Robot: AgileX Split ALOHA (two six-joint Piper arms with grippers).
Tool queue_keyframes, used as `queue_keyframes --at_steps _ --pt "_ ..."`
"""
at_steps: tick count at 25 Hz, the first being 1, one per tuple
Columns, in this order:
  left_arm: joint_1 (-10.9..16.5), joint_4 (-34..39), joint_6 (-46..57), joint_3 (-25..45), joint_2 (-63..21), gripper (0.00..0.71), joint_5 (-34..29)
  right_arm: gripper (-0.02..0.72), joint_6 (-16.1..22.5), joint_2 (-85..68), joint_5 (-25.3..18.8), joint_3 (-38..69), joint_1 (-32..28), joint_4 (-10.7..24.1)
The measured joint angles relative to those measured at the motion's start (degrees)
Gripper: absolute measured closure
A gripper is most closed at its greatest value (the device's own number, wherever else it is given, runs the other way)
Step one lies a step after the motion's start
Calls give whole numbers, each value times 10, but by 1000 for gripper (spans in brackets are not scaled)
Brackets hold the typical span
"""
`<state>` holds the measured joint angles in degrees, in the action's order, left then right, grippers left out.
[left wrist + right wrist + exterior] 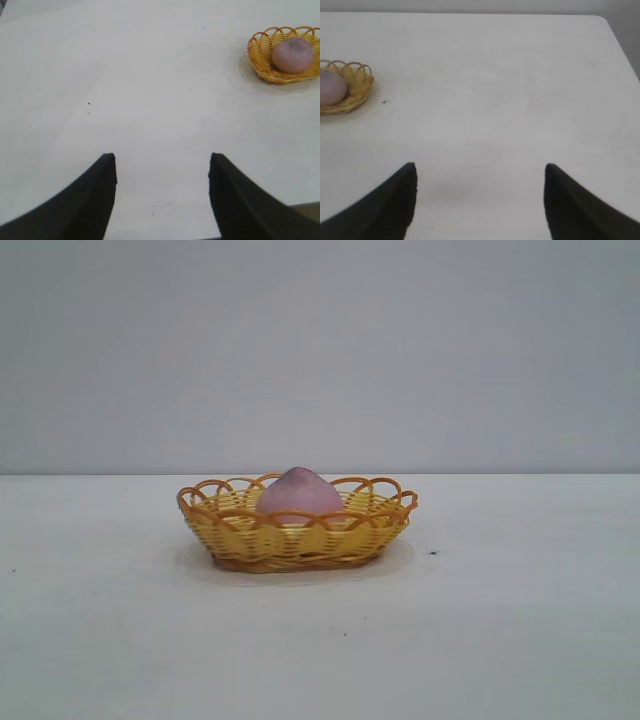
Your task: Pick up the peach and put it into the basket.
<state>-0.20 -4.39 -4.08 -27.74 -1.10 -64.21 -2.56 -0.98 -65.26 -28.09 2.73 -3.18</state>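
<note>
The pink-mauve peach [298,490] lies inside the yellow wicker basket [230,532] at the table's middle. Both show in the left wrist view, the peach [292,55] inside the basket [260,57], and in the right wrist view, the peach [330,88] inside the basket [359,85] at the frame's edge. My left gripper [161,159] is open and empty over bare table, well away from the basket. My right gripper [480,167] is open and empty over bare table, also well away. Neither arm shows in the exterior view.
The white table [520,620] stretches around the basket. A small dark speck [433,552] lies right of the basket. The table's far edge and corner [600,19] show in the right wrist view.
</note>
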Motion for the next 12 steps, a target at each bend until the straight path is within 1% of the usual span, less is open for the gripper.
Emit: queue_keyframes --at_steps 5,12 --pt "0 25 0 0 0 352 0 244 0 0 0 0 0 0" --pt "0 25 0 0 0 352 0 244 0 0 0 0 0 0"
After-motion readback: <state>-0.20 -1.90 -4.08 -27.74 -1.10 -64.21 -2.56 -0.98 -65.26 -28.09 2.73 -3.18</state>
